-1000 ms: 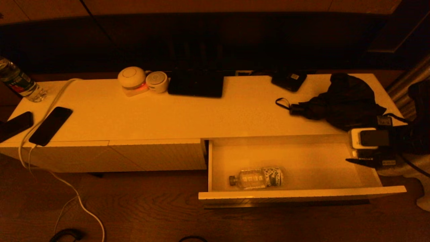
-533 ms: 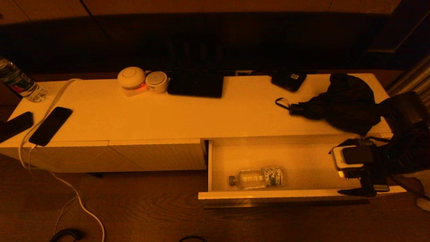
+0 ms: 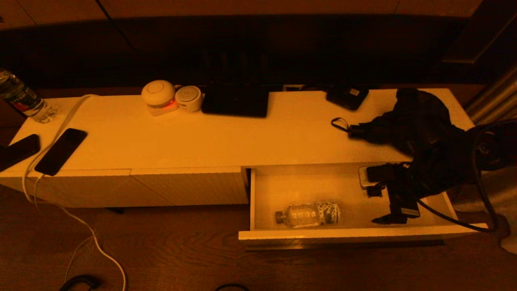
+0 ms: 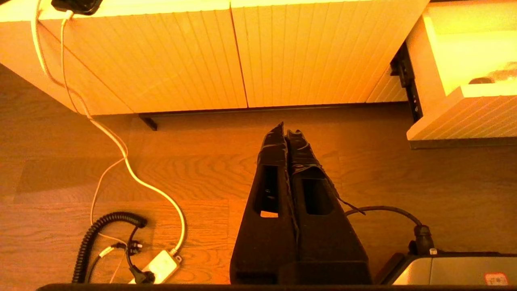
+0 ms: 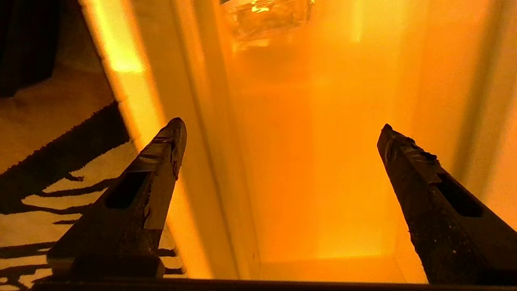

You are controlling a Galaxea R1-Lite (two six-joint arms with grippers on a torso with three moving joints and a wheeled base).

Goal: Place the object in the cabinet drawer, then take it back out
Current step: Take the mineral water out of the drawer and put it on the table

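The cabinet drawer (image 3: 363, 233) stands pulled out at the right end of the cabinet (image 3: 242, 137). A clear plastic bottle (image 3: 309, 214) with a patterned label lies on its side in the drawer's left half, cap to the left. My right gripper (image 3: 381, 206) hangs open over the drawer's right half, apart from the bottle. In the right wrist view its fingers (image 5: 165, 161) are spread wide over the white drawer floor (image 5: 315, 182), with the bottle (image 5: 266, 20) ahead of them. My left gripper (image 4: 286, 131) is shut and empty, parked above the floor in front of the cabinet.
On the cabinet top lie two phones (image 3: 60, 151), a white cable (image 3: 68, 117), a water bottle (image 3: 22, 99), two round devices (image 3: 159, 95), a dark pad (image 3: 236, 101) and a black umbrella (image 3: 412, 121). Cables and a charger (image 4: 159, 266) lie on the wooden floor.
My right gripper has swung from the drawer's right end leftward and now hangs over the drawer's inside, nearer the bottle. The bottle and drawer have not moved.
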